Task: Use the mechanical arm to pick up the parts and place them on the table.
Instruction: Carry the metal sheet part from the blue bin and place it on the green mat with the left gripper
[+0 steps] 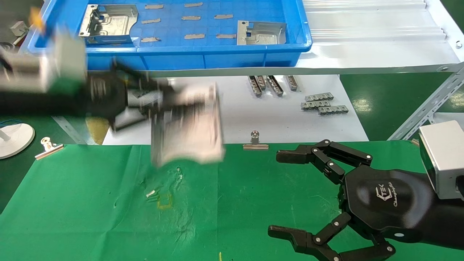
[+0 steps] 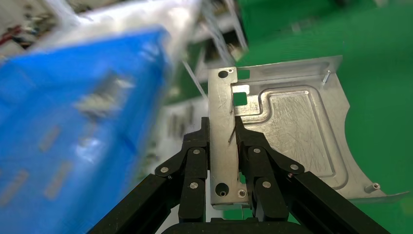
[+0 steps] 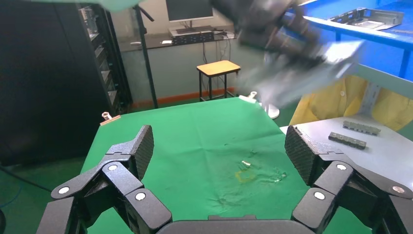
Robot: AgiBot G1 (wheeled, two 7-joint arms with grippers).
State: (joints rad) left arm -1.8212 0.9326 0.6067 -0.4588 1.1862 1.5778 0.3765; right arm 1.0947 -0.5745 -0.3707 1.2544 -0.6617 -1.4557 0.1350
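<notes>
Green table point(image 1: 90, 217) open in middle; right tool point(image 1: 290, 194) spread wide at right side; binder clips point(image 1: 255, 141) along far edge.

Small wooden stool with black legs point(image 3: 217, 68) at twelve o'clock, black computer monitor point(image 3: 188, 9) on a grey desk behind it, tall dark equipment rack point(image 3: 104, 48) at ten o'clock, pale wall with orange skirting, dark green floor.

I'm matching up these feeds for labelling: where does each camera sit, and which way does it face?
Head: on the robot's head, facing forward and down at the green table and blue tray; both grippers show.
Left wrist: looks along the left gripper, shut on a part.
Right wrist: looks past the open right gripper across the table.
Shared: all three show the carried part.
</notes>
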